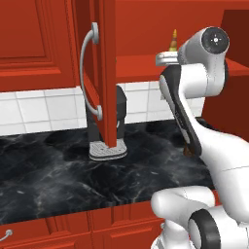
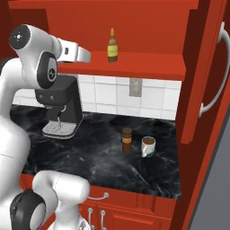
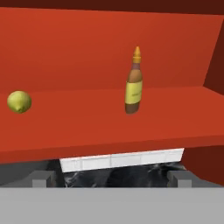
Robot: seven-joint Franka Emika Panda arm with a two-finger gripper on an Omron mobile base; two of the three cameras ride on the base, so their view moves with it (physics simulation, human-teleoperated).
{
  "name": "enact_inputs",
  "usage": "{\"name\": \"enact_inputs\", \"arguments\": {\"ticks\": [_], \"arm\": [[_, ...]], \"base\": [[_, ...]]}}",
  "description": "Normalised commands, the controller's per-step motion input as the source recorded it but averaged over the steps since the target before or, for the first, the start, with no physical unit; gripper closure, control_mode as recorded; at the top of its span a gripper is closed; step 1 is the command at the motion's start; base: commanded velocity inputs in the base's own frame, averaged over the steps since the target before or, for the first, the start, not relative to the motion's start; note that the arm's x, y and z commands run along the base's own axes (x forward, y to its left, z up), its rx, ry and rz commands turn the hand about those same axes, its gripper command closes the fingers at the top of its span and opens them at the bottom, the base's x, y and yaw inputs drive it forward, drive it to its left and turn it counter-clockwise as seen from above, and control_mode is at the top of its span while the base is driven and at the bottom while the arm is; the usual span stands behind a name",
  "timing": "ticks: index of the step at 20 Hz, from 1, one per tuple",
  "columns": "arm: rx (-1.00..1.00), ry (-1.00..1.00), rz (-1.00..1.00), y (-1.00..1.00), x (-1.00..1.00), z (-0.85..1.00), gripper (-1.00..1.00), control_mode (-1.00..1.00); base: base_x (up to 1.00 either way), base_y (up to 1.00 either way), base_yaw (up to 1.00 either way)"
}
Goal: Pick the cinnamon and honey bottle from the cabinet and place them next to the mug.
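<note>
Red cabinet (image 2: 148, 67) open, black marble tabletop (image 2: 99, 157) carries coffee machine (image 2: 60, 112), cinnamon (image 2: 127, 140) just beside mug (image 2: 148, 146), honey bottle (image 3: 134, 83) upright on shelf near a lime-like fruit (image 3: 19, 102), pincer (image 3: 112, 178) spread, empty.

Item count, by kind:

- Honey bottle (image 3: 134, 83): one, upright on the cabinet shelf (image 3: 109, 127).
- Round green-yellow fruit (image 3: 19, 102): one, on the same shelf.
- Cinnamon (image 2: 127, 140): one jar, on the bench (image 2: 94, 157).
- Mug (image 2: 148, 146): one, just beside the jar.
- Coffee machine (image 2: 60, 112): one, on the bench.
- Wall outlet (image 2: 134, 87): one.
</note>
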Motion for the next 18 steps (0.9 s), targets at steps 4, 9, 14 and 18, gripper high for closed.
{"name": "enact_inputs", "arguments": {"ticks": [4, 9, 14, 18], "arm": [[0.00, -0.01, -0.08, -0.10, 0.63, 0.00, -1.00, -1.00], [0.02, 0.00, -0.08, 0.00, 0.55, 0.00, -1.00, -1.00], [0.06, 0.00, 0.00, -0.27, 0.20, 0.00, -1.00, -1.00], [0.06, 0.00, 0.00, -0.58, 0.15, 0.00, -1.00, -1.00]], "base": [[0.00, 0.00, 0.00], [0.00, 0.00, 0.00], [0.00, 0.00, 0.00], [0.00, 0.00, 0.00]]}}
